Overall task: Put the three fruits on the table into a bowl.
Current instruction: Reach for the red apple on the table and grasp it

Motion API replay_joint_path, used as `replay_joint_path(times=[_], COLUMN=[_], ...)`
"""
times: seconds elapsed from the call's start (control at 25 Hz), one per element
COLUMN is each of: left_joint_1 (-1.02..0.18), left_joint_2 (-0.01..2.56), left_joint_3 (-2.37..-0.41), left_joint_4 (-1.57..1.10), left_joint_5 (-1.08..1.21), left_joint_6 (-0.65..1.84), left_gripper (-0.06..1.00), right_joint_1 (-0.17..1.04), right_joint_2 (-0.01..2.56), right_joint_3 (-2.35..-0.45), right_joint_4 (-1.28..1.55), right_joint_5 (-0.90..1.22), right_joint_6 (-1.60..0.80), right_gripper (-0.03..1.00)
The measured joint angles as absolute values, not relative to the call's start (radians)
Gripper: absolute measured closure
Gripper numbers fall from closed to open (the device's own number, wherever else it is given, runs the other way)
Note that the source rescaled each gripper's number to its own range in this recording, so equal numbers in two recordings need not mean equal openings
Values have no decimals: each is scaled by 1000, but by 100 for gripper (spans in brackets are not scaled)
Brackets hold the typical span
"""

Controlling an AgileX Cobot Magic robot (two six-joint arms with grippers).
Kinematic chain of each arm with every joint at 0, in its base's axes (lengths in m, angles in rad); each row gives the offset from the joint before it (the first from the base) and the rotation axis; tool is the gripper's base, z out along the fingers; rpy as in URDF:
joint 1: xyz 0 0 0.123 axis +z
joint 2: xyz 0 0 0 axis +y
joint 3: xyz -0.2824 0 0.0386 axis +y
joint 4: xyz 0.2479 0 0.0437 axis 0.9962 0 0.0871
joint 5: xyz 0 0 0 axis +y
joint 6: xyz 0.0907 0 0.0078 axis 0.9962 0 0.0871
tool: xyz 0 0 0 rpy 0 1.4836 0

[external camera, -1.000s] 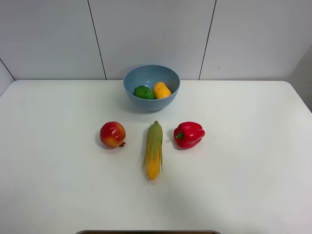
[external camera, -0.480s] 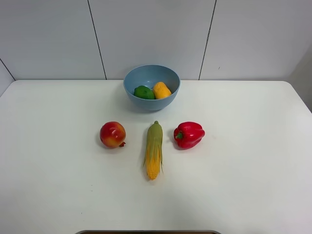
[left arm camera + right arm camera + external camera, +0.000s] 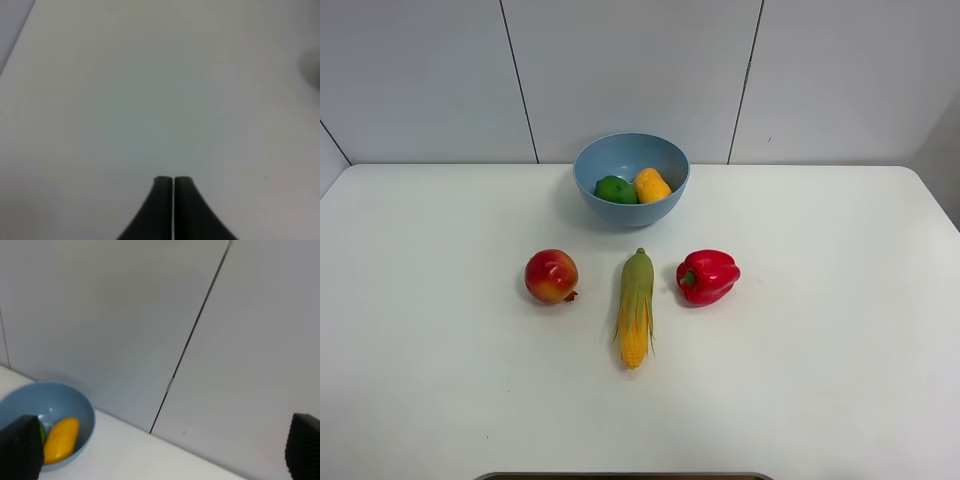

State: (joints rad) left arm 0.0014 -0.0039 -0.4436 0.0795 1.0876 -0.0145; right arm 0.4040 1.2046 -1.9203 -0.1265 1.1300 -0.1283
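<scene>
The light-blue bowl (image 3: 631,152) stands at the back middle of the white table (image 3: 820,360). The green fruit (image 3: 615,189) and the orange-yellow mango-like fruit (image 3: 651,184) lie inside it. The red-yellow pomegranate-like fruit (image 3: 551,276) sits on the table in front of the bowl, to the left. Neither gripper shows in the exterior high view. My left gripper (image 3: 173,182) is shut and empty over bare table (image 3: 150,90). My right gripper (image 3: 161,440) is open wide and empty, raised, facing the bowl (image 3: 50,399) with the mango-like fruit (image 3: 61,440); the green fruit (image 3: 42,431) is mostly hidden by a finger.
A yellow-green corn cob (image 3: 636,306) lies lengthwise in front of the bowl. A glossy red bell pepper (image 3: 707,276) sits to its right. A grey panelled wall (image 3: 640,70) rises behind the table's back edge.
</scene>
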Motion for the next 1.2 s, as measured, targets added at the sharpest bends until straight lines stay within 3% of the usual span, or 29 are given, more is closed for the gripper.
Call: replay_joint_path(times=[0.48, 0.6, 0.88, 1.2], left_joint_1=[1, 1, 1, 1], left_joint_2=[-4, -4, -4, -4], left_joint_3=[-444, -444, -444, -444], left_joint_4=[79, 79, 79, 79], left_joint_5=[1088, 1088, 1088, 1088], left_joint_6=[-15, -15, -15, -15], left_gripper=[94, 94, 94, 94], right_joint_1=[404, 381, 186, 161], right_joint_2=[897, 803, 595, 306], right_joint_3=[-1762, -1671, -1435, -1094], right_joint_4=[-125, -125, -124, -122], right_joint_5=[1127, 1127, 1127, 1119], right_joint_6=[-132, -132, -137, -71], right_gripper=[-3, -3, -3, -3])
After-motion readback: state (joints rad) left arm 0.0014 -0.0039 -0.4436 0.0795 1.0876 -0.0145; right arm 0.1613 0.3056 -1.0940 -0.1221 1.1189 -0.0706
